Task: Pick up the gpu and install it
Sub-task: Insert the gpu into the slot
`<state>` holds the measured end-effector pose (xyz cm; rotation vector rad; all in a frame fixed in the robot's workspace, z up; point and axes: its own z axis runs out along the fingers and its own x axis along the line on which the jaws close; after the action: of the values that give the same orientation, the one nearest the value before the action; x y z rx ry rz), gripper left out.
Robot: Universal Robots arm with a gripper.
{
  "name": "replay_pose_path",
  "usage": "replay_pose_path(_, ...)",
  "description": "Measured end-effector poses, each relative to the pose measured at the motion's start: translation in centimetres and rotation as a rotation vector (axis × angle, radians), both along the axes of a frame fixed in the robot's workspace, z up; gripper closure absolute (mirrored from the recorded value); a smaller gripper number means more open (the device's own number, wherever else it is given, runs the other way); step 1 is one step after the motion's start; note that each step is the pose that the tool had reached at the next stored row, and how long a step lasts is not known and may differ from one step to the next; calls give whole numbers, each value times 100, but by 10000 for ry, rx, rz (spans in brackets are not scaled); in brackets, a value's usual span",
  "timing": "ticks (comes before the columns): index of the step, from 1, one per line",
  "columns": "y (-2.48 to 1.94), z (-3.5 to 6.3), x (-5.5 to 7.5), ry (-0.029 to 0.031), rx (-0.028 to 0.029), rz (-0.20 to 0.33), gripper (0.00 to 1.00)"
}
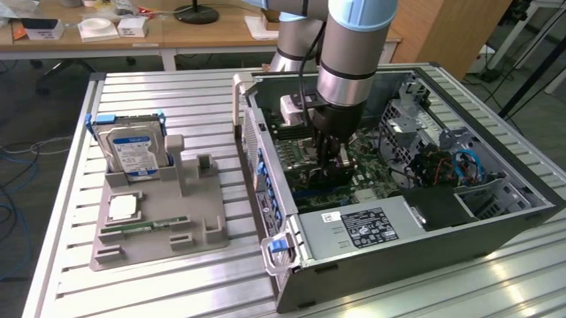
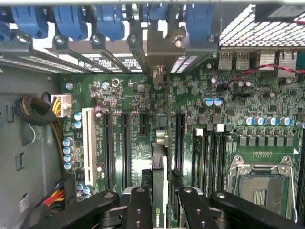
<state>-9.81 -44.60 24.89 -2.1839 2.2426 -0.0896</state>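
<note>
The gpu (image 2: 159, 183) shows edge-on in the wrist view, a thin dark card standing upright over the green motherboard (image 2: 128, 95). Its pale metal bracket (image 2: 162, 47) sits against the case's rear slot openings. My gripper (image 2: 161, 210) is shut on the card's upper edge, with one black finger (image 2: 139, 210) on each side of it. The card lines up along a long black expansion slot, but I cannot tell whether it is seated. In the exterior view my gripper (image 1: 333, 165) reaches down inside the open computer case (image 1: 415, 265), low over the motherboard.
Blue slot clips (image 2: 71, 21) line the rear wall. A CPU socket (image 2: 259, 191) and cable bundle (image 2: 33, 112) flank the card. Outside the case, a grey fixture (image 1: 159, 218) holds an upright hard drive (image 1: 132, 152) and a RAM stick (image 1: 146, 226). The power supply (image 1: 362, 225) fills the case's near end.
</note>
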Motion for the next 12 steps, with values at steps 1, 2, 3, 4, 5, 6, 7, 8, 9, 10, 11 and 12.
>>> replay_pose_path(1, -2, -1, 0, 0, -6, 1, 74)
replay_pose_path(2, -4, -1, -1, -1, -11, 6, 74)
replay_pose_path(3, -6, -1, -2, -1, -14, 16, 74)
replay_pose_path(4, -7, -2, -5, -4, -14, 33, 74)
replay_pose_path(5, -9, -3, -11, -5, -15, 68, 74)
replay_pose_path(6, -11, -5, -17, -2, -12, 114, 74)
replay_pose_path(7, -12, -12, -21, -18, 1, 174, 74)
replay_pose_path(8, -13, -10, -28, -12, -4, 228, 74)
replay_pose_path(9, -13, -8, -35, -6, -14, 268, 74)
replay_pose_path(10, -14, -6, -37, -3, -20, 284, 74)
replay_pose_path(11, -15, -6, -39, -1, -23, 284, 74)
replay_pose_path(12, -15, -6, -39, -1, -24, 284, 74)
